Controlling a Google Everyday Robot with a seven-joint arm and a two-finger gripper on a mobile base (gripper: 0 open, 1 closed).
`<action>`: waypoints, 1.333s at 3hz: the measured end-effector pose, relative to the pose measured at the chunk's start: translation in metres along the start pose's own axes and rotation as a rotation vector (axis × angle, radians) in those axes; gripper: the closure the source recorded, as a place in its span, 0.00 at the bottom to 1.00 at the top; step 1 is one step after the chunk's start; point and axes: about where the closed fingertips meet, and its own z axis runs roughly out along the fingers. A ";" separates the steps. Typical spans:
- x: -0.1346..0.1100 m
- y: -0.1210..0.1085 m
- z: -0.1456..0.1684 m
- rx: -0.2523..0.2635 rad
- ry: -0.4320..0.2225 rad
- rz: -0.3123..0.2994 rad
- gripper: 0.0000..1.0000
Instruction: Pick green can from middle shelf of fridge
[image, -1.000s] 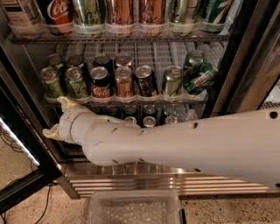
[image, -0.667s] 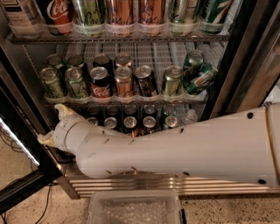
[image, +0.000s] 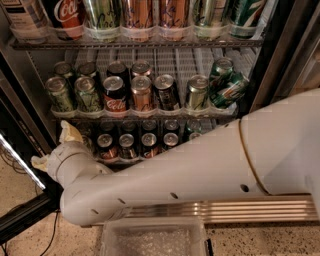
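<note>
Olive green can (image: 58, 96), gripper (image: 55, 147) below, seemingly spread

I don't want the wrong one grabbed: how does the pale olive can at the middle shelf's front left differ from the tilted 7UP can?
The green can is pale olive with dark scribbles; the 7UP can is darker green with a white-and-red logo. The green can stands upright; the 7UP can leans. The green can sits at the row's left end, above the open gripper; the 7UP can sits at the right end. Both are drinks cans.
</note>
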 end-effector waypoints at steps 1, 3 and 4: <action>-0.005 -0.021 0.016 0.118 -0.023 0.038 0.37; -0.006 -0.073 0.014 0.296 -0.043 0.077 0.31; -0.003 -0.083 0.020 0.303 -0.056 0.099 0.30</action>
